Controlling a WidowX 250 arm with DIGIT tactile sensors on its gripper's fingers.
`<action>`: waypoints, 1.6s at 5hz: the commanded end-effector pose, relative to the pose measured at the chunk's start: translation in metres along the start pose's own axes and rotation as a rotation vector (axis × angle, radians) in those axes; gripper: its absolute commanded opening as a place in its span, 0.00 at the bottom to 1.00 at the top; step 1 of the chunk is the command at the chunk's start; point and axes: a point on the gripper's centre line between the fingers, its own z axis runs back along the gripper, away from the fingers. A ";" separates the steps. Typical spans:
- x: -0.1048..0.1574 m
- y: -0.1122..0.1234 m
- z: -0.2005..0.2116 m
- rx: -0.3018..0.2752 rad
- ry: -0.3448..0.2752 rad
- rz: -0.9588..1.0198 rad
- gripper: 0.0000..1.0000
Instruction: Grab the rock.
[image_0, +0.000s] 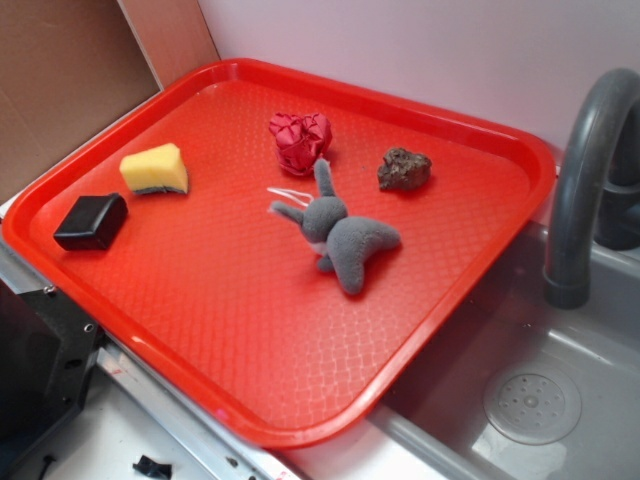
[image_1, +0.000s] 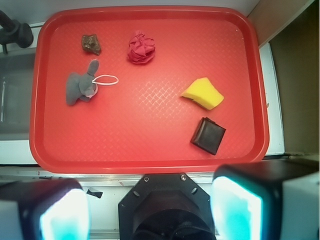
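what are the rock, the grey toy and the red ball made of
Rock: looks like real stone, dull dark brown with a jagged, lumpy surface. Grey toy: soft plush fabric, fuzzy and matte, with a thin white loop. Red ball: probably crumpled foil or paper, with sharp creases and a slight sheen.

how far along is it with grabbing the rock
Nothing looks done yet. The rock lies untouched on the red tray, near the far edge, apart from the red foil ball and the grey plush toy. The gripper is open and empty, high above the near tray edge in the wrist view. Left: move over the rock, descend, close on it and lift.
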 end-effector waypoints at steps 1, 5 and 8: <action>0.000 0.000 0.000 0.000 0.000 0.000 1.00; 0.102 -0.049 -0.077 0.031 -0.295 -0.073 1.00; 0.175 -0.072 -0.144 0.016 -0.302 -0.184 1.00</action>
